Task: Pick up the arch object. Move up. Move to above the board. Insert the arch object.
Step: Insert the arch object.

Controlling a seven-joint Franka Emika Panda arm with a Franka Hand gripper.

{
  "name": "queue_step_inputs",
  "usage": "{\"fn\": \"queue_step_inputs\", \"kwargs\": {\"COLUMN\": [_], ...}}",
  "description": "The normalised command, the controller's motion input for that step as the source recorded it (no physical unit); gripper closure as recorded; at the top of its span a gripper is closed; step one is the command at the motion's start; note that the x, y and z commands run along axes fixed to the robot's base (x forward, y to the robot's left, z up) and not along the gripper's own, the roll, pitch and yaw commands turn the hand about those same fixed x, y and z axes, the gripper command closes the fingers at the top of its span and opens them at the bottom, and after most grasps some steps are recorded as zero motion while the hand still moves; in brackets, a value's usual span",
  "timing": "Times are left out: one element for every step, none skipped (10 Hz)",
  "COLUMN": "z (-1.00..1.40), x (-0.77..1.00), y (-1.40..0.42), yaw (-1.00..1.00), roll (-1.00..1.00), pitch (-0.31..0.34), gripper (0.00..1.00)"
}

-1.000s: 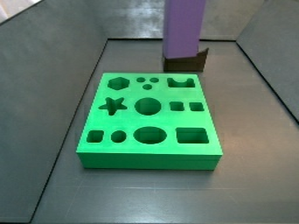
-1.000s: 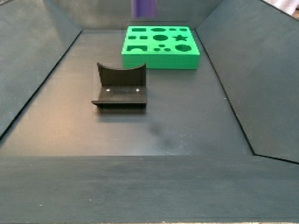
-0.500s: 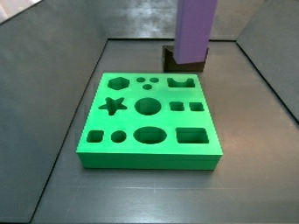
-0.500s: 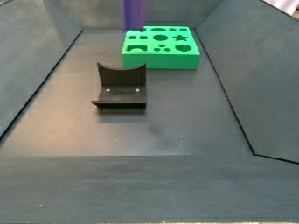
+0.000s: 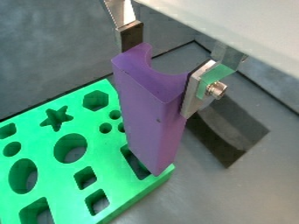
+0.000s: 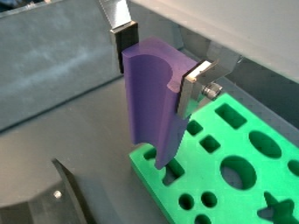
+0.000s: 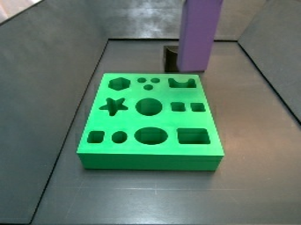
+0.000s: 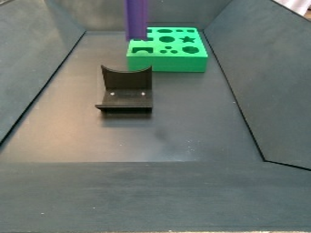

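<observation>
Two silver fingers point(image 5: 205, 86) of the gripper point(image 5: 163, 63) clamp the arch object point(image 5: 149, 109) near its top end, as both wrist views show; the jaws stand narrow, pressed against opposite faces of the tall purple block. The block hangs upright, and its lower end is in the air well above the edge of the board point(image 5: 35, 188), close to the arch-shaped cut-out in the corner. In a wrist view the foot of the arch object point(image 6: 156, 105) seems to meet the green rim of the board point(image 6: 251, 206) beside that hole, though it has not entered the slot and still hangs above the board.

In a side view the arch object point(image 7: 198, 33) rises over the far edge of the board point(image 7: 150, 141), which lies toward the far end of the desk floor, and the gripper itself is out of view above. The fixture point(image 8: 124, 91) stands empty near the middle of the desk, well apart from the board point(image 8: 170, 50) and the arch object point(image 8: 137, 18).

By my judgement, the pick, the lift and the carry are finished, and the insertion is the step in hand. The next move calls for lining the block's profile squarely with the arch hole, keeping it vertical, then lowering slowly so that it slides in without catching the rim, and only then opening the jaws.
</observation>
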Motion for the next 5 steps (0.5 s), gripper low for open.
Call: {"fn": "queue_step_inputs", "kwargs": {"z": [-0.38, -0.25, -0.11, -0.11, -0.15], "x": [-0.13, 0.00, 0.13, 0.17, 0.16], "y": [-0.11, -0.15, -0.19, -0.18, -0.11], "yaw": [-0.21, -0.25, -0.21, -0.19, -0.29], "roll": [0.07, 0.08, 0.08, 0.08, 0.07], "pitch": [-0.013, 0.000, 0.000, 0.000, 0.029], "gripper": [1.00, 1.00, 1.00, 1.00, 1.00]}}
